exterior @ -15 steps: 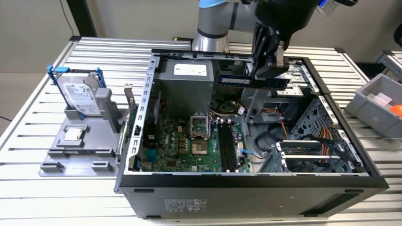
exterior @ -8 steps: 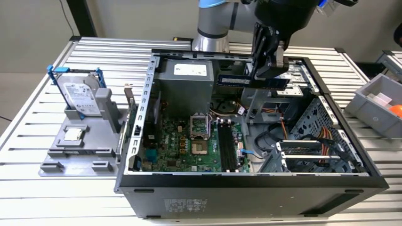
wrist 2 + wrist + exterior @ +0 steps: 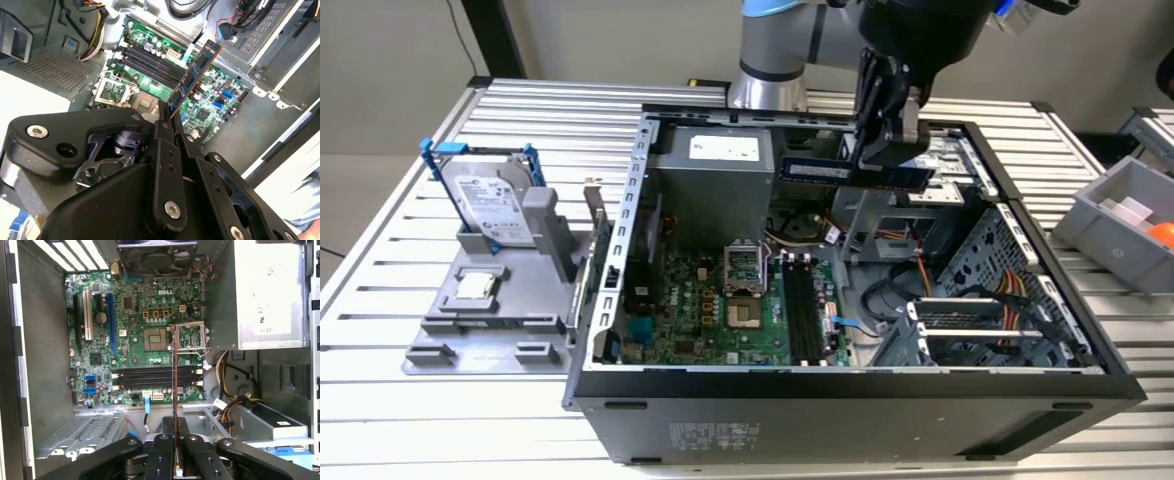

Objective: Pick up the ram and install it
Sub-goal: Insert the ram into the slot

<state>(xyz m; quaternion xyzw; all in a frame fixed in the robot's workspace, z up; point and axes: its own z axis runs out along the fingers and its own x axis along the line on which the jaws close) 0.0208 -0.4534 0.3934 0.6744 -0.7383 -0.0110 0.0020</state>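
Observation:
The ram (image 3: pixel 851 172) is a long bluish stick with dark chips, held level above the open computer case (image 3: pixel 854 385). My gripper (image 3: pixel 891 160) is shut on the middle of it. In the second wrist view the ram (image 3: pixel 192 80) juts out from the gripper (image 3: pixel 167 117) over the green motherboard (image 3: pixel 210 107). In the first wrist view the ram (image 3: pixel 174 380) appears edge-on, rising from the gripper (image 3: pixel 174 435) and crossing the black memory slots (image 3: pixel 150 376). The slots (image 3: pixel 801 310) lie well below the stick, which touches nothing but the fingers.
A grey power supply (image 3: pixel 714 170) and cables fill the case's back. The CPU socket (image 3: pixel 744 275) sits beside the slots. On the exterior view's left, a grey fixture (image 3: pixel 440 345) carries a silver hard drive (image 3: pixel 494 205) and a small square chip (image 3: pixel 474 287). A grey bin (image 3: pixel 1121 225) stands at the right.

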